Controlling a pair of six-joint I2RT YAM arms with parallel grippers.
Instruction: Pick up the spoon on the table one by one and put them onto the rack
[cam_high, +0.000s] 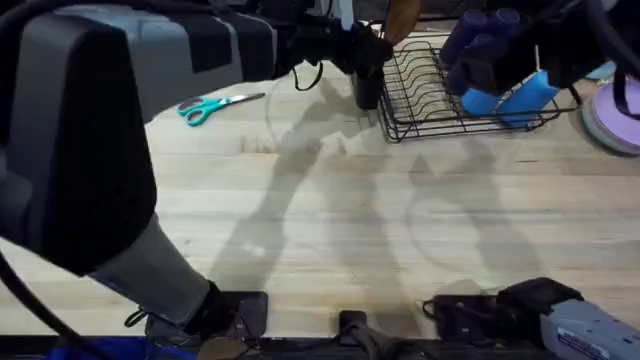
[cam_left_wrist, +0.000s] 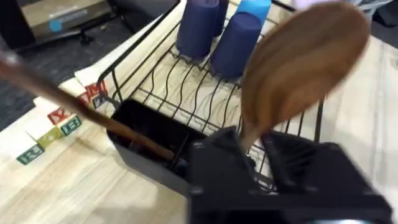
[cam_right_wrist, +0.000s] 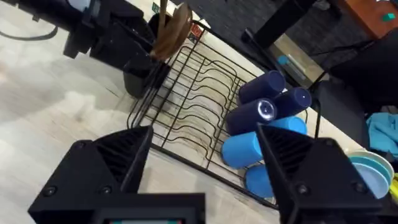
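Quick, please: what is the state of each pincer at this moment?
Left pincer: closed on a brown wooden spoon, above the black wire dish rack.
Right pincer: open, holding nothing.

cups (cam_high: 480, 45) lie in the rack (cam_high: 425, 100), scissors (cam_high: 215, 106) to its left

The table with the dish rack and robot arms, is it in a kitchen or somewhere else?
Probably a robot lab or workshop, not a kitchen. The dish rack sits on a plain wooden table with scissors and letter blocks nearby, and the left pincer holds a wooden spoon.
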